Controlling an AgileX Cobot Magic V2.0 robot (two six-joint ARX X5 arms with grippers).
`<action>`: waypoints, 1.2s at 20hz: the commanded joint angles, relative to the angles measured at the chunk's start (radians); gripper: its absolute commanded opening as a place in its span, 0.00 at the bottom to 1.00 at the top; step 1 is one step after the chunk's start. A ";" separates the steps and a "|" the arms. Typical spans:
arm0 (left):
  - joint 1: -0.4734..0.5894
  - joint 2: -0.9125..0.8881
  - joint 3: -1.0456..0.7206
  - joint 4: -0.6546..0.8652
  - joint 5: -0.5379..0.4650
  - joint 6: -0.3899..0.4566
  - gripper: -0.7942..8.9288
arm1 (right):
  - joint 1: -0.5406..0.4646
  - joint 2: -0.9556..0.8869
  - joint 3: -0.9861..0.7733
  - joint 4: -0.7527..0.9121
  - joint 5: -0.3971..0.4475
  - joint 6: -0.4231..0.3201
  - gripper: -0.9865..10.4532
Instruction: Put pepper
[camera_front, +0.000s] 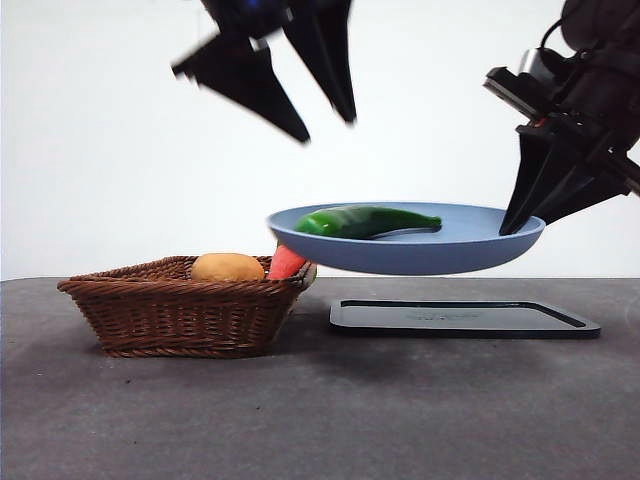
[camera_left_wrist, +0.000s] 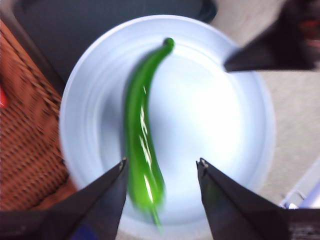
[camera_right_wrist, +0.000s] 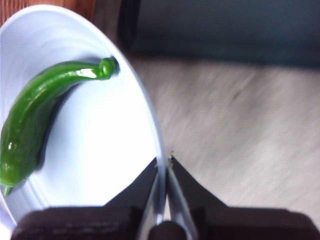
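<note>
The dark-green pepper (camera_front: 362, 221) lies in a pale blue plate (camera_front: 470, 250) held in the air above the black tray. My right gripper (camera_front: 520, 228) is shut on the plate's right rim (camera_right_wrist: 161, 165); the pepper (camera_right_wrist: 37, 117) shows in its wrist view. My left gripper (camera_front: 328, 125) is open and empty, high above the plate's left part. In the left wrist view the pepper (camera_left_wrist: 142, 132) lies on the plate (camera_left_wrist: 225, 125) below the open jaws (camera_left_wrist: 161, 167).
A wicker basket (camera_front: 180, 315) stands at the left with a yellow-orange lump (camera_front: 228, 267) and a red-orange carrot-like thing (camera_front: 287, 264) in it. A flat black tray (camera_front: 462, 318) lies on the dark table under the plate.
</note>
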 joint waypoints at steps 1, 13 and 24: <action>-0.010 -0.063 0.020 -0.006 -0.004 0.020 0.33 | -0.049 0.021 0.032 0.037 0.006 0.015 0.09; -0.010 -0.321 0.020 -0.019 -0.005 0.021 0.33 | -0.161 0.446 0.409 0.031 0.049 0.059 0.09; -0.010 -0.322 0.020 -0.048 -0.008 0.019 0.33 | -0.179 0.604 0.468 0.049 0.050 0.069 0.09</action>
